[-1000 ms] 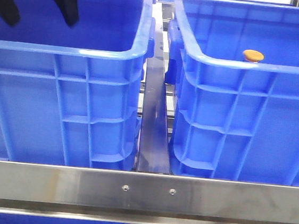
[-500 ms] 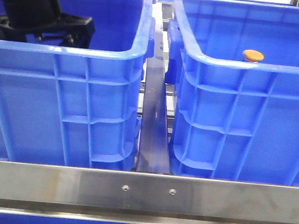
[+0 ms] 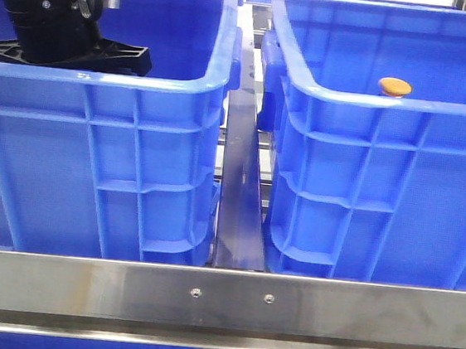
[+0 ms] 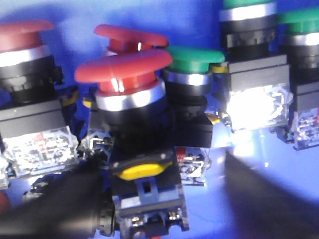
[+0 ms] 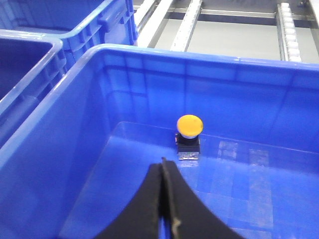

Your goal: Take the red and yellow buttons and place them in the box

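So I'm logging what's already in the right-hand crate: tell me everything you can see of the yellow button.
The yellow button has a smooth, domed yellow-orange cap on a small black body with a pale, clear-looking base. It stands upright and alone on the blue crate floor near a wall. Nothing grips it; the right gripper hovers short of it, shut.

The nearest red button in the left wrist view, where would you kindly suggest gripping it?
Probably on the black collar under the red button's cap, coming from above with open fingers either side. The wide domed cap overhangs and would slip; a green button crowds one side.
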Controlling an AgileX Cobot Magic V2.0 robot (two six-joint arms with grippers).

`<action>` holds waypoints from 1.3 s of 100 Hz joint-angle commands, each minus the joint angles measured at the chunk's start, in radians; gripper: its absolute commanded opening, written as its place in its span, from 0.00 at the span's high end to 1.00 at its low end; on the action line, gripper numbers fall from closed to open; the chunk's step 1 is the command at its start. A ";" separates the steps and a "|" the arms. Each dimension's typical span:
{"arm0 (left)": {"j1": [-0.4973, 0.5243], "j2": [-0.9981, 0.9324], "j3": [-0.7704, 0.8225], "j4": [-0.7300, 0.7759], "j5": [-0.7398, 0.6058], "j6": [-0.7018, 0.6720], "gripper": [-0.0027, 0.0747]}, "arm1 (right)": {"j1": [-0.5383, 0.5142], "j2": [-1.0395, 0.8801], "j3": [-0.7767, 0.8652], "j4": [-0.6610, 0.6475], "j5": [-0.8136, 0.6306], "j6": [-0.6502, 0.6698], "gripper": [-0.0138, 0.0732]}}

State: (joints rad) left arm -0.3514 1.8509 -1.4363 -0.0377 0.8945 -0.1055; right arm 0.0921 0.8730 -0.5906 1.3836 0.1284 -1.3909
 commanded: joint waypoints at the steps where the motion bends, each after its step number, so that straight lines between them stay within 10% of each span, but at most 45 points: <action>1: 0.003 -0.048 -0.026 -0.007 -0.035 -0.010 0.70 | -0.002 -0.011 -0.025 0.004 -0.008 -0.006 0.91; 25: 0.001 -0.102 -0.026 -0.007 -0.051 -0.010 0.99 | -0.002 -0.011 -0.025 0.004 -0.008 -0.006 0.91; 130: -0.453 -0.355 -0.029 -0.007 -0.208 0.300 0.99 | -0.002 0.017 -0.077 0.007 0.152 0.032 0.87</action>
State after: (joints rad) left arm -0.7958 1.5289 -1.4341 -0.0356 0.7549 0.1865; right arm 0.0921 0.8788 -0.6101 1.3816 0.2297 -1.3827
